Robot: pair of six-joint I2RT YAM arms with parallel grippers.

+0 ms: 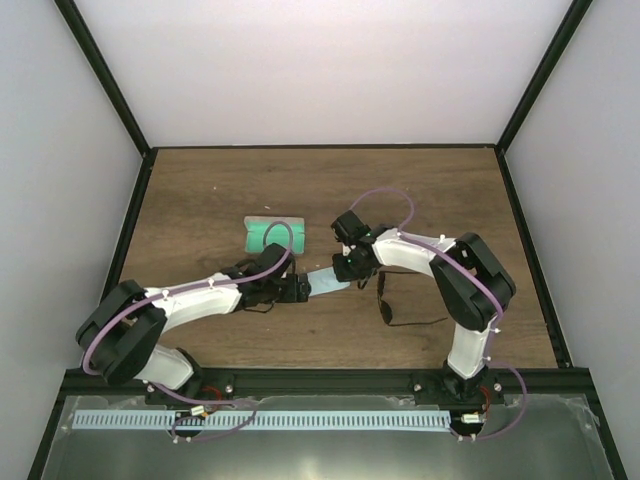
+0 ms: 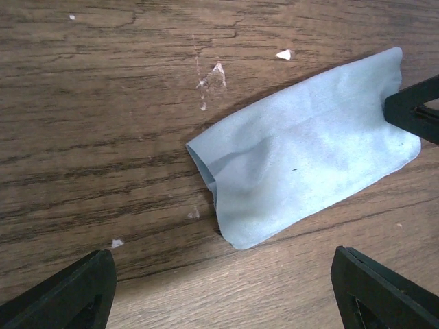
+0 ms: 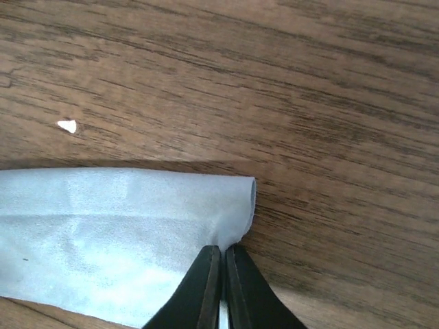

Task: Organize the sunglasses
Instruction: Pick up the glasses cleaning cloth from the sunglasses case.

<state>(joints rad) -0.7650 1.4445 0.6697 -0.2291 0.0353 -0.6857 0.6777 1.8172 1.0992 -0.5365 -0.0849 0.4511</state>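
The sunglasses [image 1: 385,303], thin black frame with slender temple arms, lie on the wooden table just right of the right gripper; neither wrist view shows them. A folded light blue cloth [image 1: 328,280] lies between the two grippers. My right gripper [image 3: 221,255] is shut on the cloth's [image 3: 116,233] folded corner; it stands at the cloth's right end in the top view [image 1: 350,270]. My left gripper [image 2: 223,295] is open and empty, its fingers [image 2: 68,295] wide apart just short of the cloth's [image 2: 302,157] near end; in the top view it [image 1: 302,290] is at the cloth's left end.
A translucent case with green inside [image 1: 275,235] lies behind the left gripper, left of centre. The right gripper's black fingertip [image 2: 411,110] shows at the right edge of the left wrist view. Black frame rails and white walls border the table [image 1: 200,200].
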